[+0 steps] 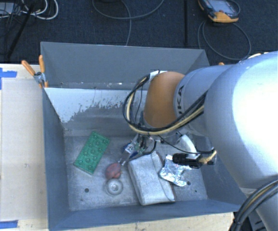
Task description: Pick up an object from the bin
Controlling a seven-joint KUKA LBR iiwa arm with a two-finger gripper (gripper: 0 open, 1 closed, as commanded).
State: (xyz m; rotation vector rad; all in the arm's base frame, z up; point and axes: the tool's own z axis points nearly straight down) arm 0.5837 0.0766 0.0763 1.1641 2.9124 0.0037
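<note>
- The claw (137, 149) is hanging low in the middle of the bin (57, 143), right at the upper left corner of the grey folded cloth (148, 179).
- Open or closed? I cannot tell, because the wrist is covering it.
- The cloth is lying flat on the floor, with a small pink lump (113, 170) just to its left and a round clear lid (113, 187) below that.
- A green studded plate (92, 152) is sitting apart on the left, while crumpled foil (173, 173) is lying to the right.
- By my reading, nothing is being lifted yet, so the grasp and the lift are both waiting to be done.
</note>
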